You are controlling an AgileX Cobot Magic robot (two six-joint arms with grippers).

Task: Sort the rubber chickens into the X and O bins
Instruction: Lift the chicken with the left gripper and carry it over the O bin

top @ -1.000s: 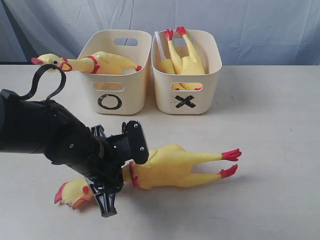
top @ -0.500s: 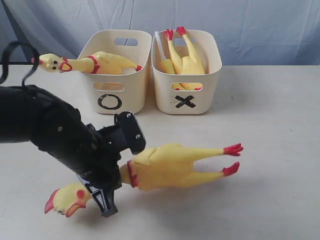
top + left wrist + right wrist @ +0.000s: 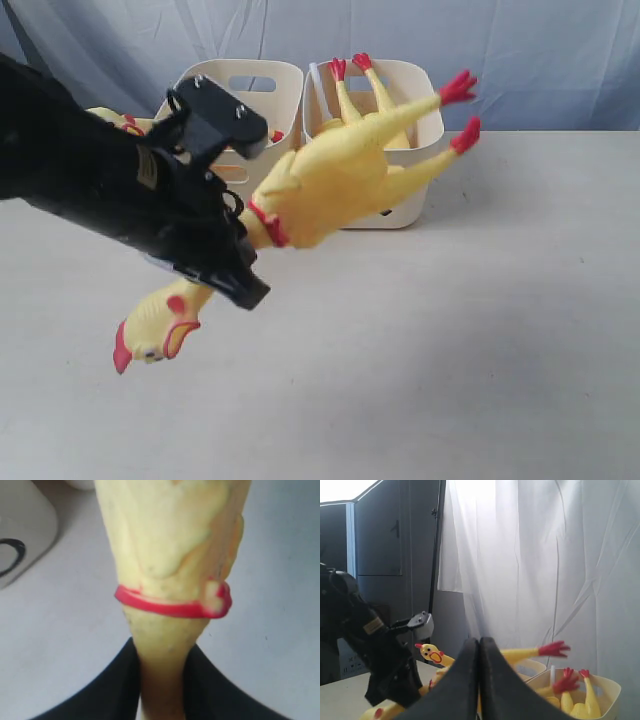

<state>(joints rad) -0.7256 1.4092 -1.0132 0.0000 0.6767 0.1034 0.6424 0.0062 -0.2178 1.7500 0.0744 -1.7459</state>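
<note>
- right gripper [image 3: 479, 642], closest to its own camera: its two black fingers are pressed flat together with nothing between them; it does not show in the exterior view
- table [image 3: 450, 380]: a pale, bare surface in the foreground, with soft shadow under the raised arm
- held rubber chicken [image 3: 330, 175]: it is in the air, clear of the table; its red-combed head hangs low on the near left, and its body slants up and to the right, away from the camera
- left gripper [image 3: 237, 262]: clamped on the held rubber chicken's neck, between the head and the red neck ring; in the left wrist view the black fingers [image 3: 210, 692] sit tight against both sides of the narrow neck, so the gap is no wider than the neck itself
- the held rubber chicken's two red feet point up and right, just past the X bin's right edge
- O bin [image 3: 262, 72]: a cream tub behind the black arm, largely hidden; part of its black O shows in the left wrist view; a second rubber chicken [image 3: 430, 652] lies in it with its head and open beak poking out over the left side
- X bin [image 3: 405, 68]: just beside the O bin on the right; its mark is hidden behind the held rubber chicken; a third rubber chicken [image 3: 346, 95] stands in it with its red feet up
- curtain [image 3: 540, 50]: pale, folded cloth behind both bins
</note>
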